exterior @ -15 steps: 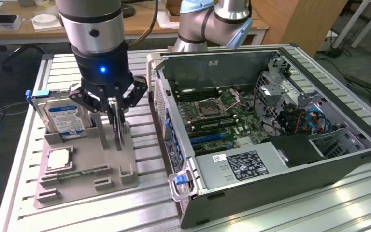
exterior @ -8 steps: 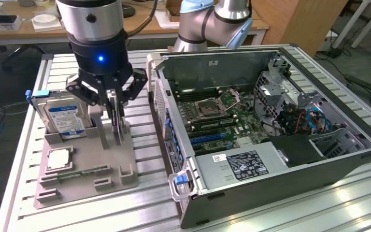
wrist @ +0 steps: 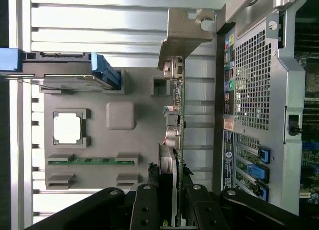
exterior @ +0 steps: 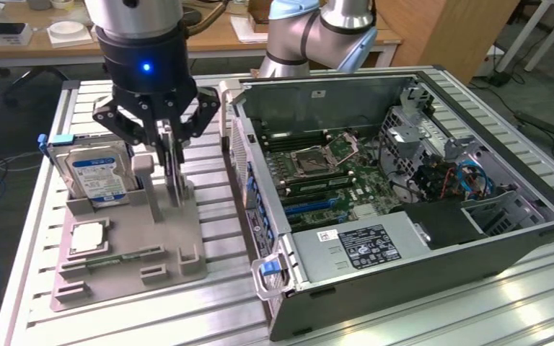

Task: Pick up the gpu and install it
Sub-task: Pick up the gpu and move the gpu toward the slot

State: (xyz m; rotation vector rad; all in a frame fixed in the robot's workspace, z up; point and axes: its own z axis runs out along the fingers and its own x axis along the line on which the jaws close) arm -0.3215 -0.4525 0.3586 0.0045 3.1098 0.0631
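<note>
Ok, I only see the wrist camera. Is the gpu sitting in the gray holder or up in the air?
Observer: Up in the air. The gpu hangs upright above the gray holder, gripper closed on it.
Operator: Is the computer case open?
Observer: Yes, it lies open side up, motherboard showing.
Operator: Does the hard drive have a sticker?
Observer: Yes, a blue and white label on its upright face.

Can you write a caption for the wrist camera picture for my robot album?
The pincer grips the gpu edge-on over the gray tray, beside the computer case.
</note>
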